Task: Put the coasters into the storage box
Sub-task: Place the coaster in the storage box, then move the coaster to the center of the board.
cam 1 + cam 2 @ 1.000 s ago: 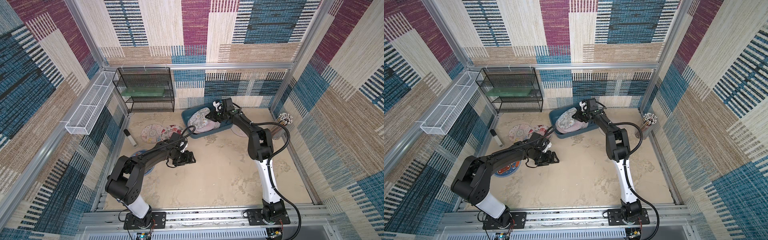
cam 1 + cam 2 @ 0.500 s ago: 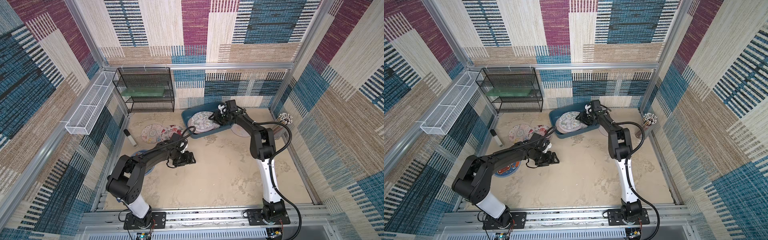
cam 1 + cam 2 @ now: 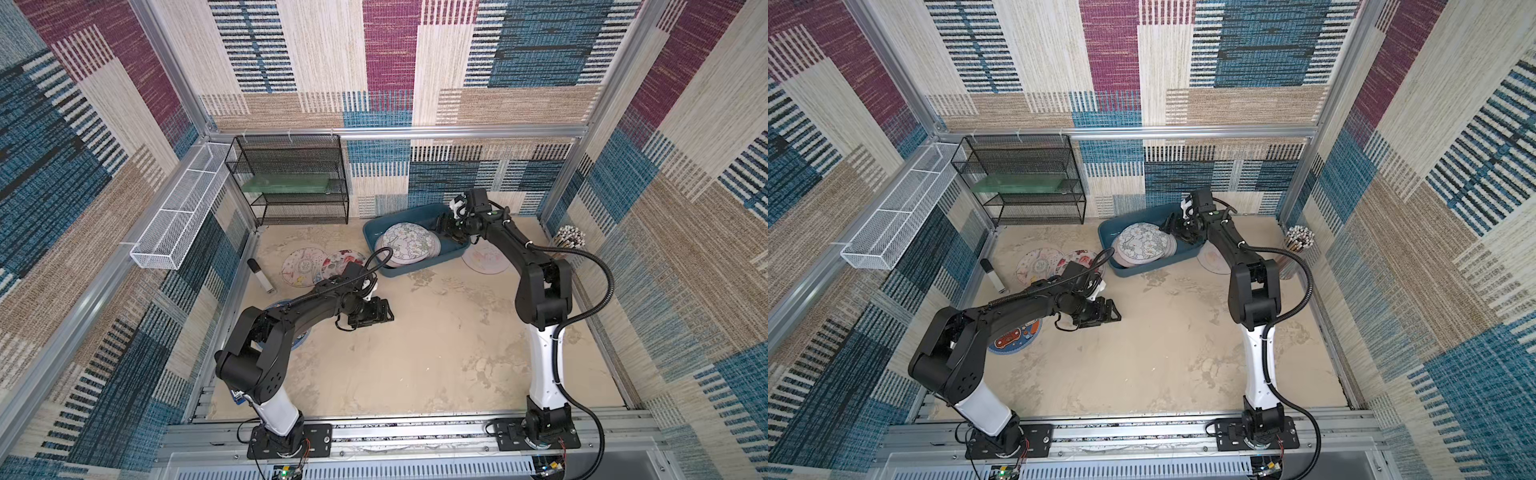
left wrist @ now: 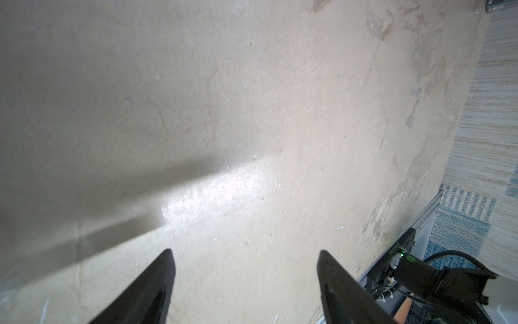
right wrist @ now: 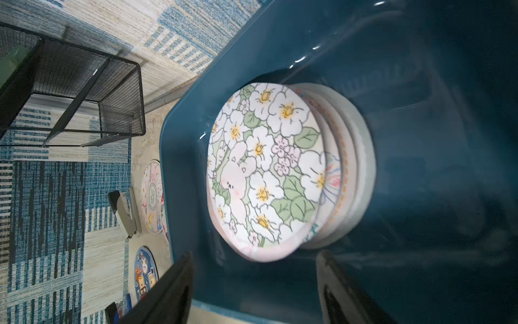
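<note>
Right end effector (image 5: 255,254), jaws wide and empty, is moving above the storage box (image 5: 420,84) beside the floral coaster (image 5: 266,165) topping the stack. Best to keep clear of the rim, then go for the pink coaster (image 3: 484,262) just outside on the surface (image 3: 415,353). Left end effector (image 4: 244,250) is wide and empty.
</note>
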`<state>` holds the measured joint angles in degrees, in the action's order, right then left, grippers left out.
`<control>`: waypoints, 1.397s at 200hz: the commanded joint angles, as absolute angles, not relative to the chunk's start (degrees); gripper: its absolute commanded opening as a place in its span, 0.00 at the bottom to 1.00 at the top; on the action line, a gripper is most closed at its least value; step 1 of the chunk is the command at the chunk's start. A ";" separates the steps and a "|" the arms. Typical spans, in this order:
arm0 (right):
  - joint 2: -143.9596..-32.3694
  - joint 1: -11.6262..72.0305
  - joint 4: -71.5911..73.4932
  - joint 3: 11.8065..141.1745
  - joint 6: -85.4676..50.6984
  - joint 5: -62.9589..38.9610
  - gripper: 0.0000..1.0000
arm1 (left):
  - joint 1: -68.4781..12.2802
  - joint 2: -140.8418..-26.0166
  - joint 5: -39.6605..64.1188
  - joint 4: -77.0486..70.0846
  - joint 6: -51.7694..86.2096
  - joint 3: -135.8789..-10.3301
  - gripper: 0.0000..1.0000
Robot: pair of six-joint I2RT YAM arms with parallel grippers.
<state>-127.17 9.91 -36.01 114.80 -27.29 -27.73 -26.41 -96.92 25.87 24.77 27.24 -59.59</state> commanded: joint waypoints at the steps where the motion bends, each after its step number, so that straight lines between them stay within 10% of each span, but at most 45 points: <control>1: -122.69 7.66 -38.74 111.76 -23.66 -23.59 0.74 | -26.62 -97.83 26.28 24.60 26.73 -61.46 0.79; 279: -139.68 -5.96 -33.88 119.97 -28.61 -0.35 0.87 | -28.74 -103.35 26.88 25.22 26.55 -66.86 0.79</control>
<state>-139.13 -5.50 -36.73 120.79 -24.97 -1.43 -28.67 -102.85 26.09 25.30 27.03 -66.04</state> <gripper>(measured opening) 0.867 0.787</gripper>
